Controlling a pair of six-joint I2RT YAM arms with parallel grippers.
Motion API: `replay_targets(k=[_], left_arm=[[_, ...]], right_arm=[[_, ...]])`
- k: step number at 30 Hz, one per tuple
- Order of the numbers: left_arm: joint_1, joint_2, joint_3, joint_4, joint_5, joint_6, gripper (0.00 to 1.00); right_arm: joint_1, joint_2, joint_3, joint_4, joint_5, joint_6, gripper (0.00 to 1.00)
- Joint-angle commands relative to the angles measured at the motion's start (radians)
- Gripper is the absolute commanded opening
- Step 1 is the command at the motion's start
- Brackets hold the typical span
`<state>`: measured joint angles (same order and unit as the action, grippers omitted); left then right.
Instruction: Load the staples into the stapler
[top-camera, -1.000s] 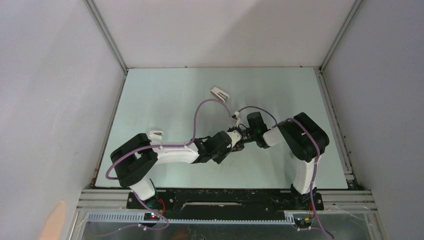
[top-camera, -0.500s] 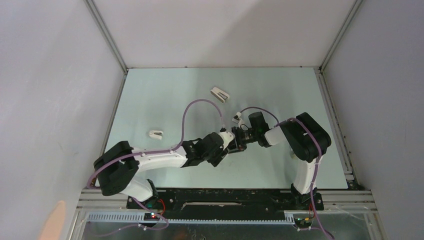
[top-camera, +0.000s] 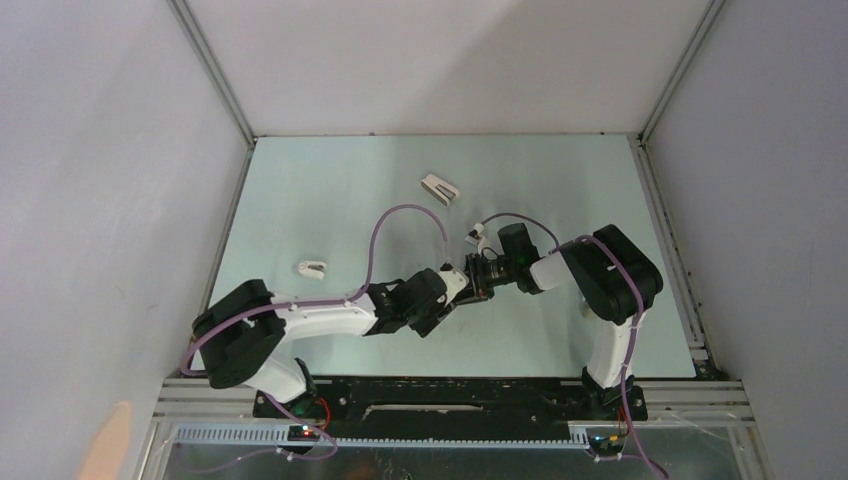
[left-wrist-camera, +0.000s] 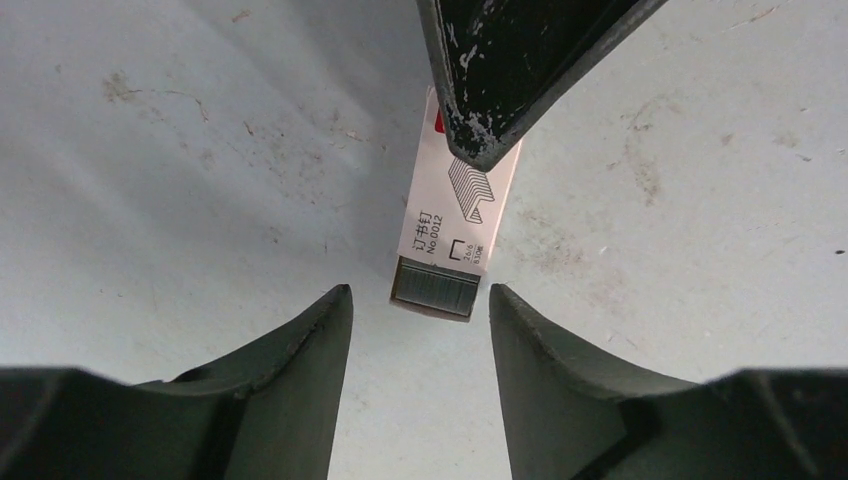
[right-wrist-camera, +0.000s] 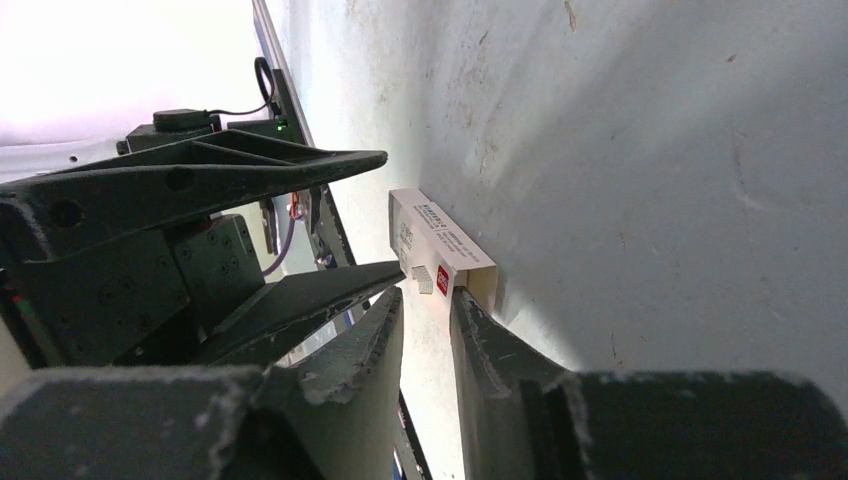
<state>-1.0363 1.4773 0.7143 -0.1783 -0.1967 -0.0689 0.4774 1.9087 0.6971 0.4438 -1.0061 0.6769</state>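
Right now the staples (left-wrist-camera: 435, 290) peek out as a grey ribbed block from the near end of a little white box (left-wrist-camera: 455, 200) that the right gripper holds just above the table (left-wrist-camera: 200, 180). The box is long and thin. Its long side runs away from the left gripper (left-wrist-camera: 420, 300) toward the right gripper (right-wrist-camera: 425, 295), leaning just a bit to one side. The grey end sits just in front of the gap between the left fingers (left-wrist-camera: 300, 350), which are spread apart and hold nothing. The right fingers (right-wrist-camera: 480, 340) are close together at the far end of the box, by its red mark, and they pinch it. The left arm looks nearer to the staples, so it would likely just slide forward a little and squeeze the block from both sides
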Motion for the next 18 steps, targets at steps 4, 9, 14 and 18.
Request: replay_targets(k=[4,9,14,18], left_arm=[[0.03,0.016,0.021,-0.013,0.041,0.048,0.53],[0.042,0.006,0.01,0.004,0.075,0.051,0.49],[0.044,0.02,0.011,0.018,0.109,0.056,0.48],[0.043,0.029,0.009,0.03,0.129,0.063,0.47]], right_arm=[[-0.004,0.015,0.016,0.048,0.0,-0.006,0.25],[-0.006,0.03,0.016,0.061,-0.002,0.001,0.21],[-0.005,0.041,0.016,0.073,-0.005,0.003,0.18],[-0.007,0.044,0.016,0.076,-0.006,0.003,0.14]])
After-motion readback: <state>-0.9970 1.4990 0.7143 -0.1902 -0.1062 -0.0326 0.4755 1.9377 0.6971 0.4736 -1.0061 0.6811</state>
